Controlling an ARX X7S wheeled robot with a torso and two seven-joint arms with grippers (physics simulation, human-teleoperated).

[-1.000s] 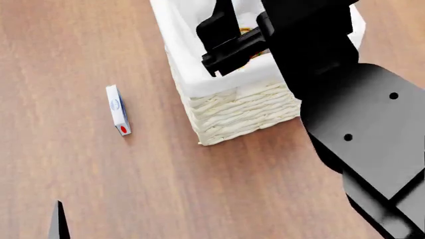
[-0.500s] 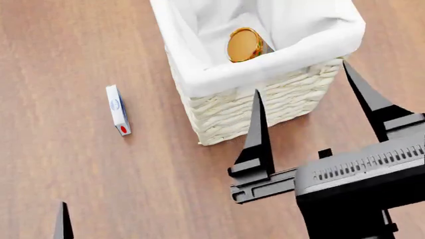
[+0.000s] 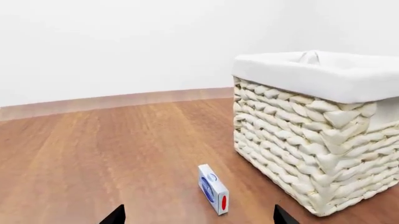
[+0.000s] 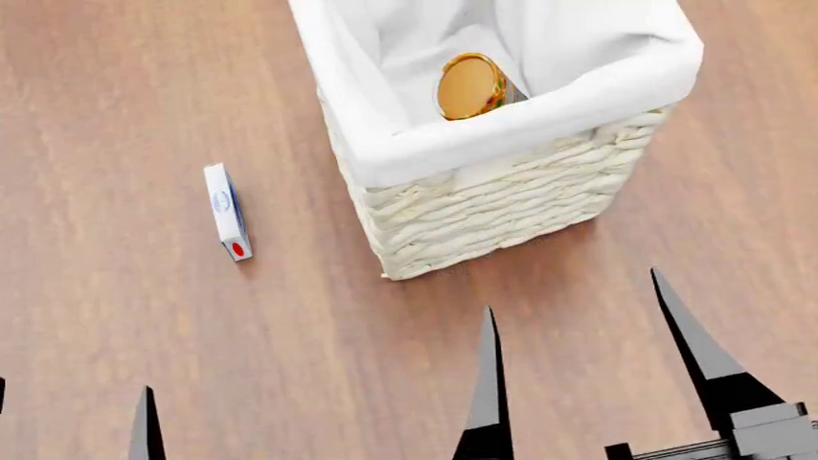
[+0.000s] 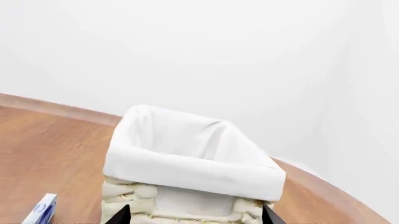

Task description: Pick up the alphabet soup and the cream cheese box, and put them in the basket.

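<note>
The cream cheese box stands on its thin edge on the wooden floor, left of the basket. A gold-lidded can, the alphabet soup, lies inside the basket against the white liner. My right gripper is open and empty, near the view's lower edge, in front of the basket. My left gripper shows only its fingertips at the lower left, open. In the left wrist view the cream cheese box lies just ahead of the open left gripper, nearer one finger, with the basket beside it.
Bare wooden floor surrounds the basket and box. A white wall with a wooden skirting rises behind. The box's end shows beside the basket in the right wrist view.
My right arm has pulled back from over the basket toward the near edge, gripper open, and the can stays in the basket. The left fingertips have edged to the right a little.
</note>
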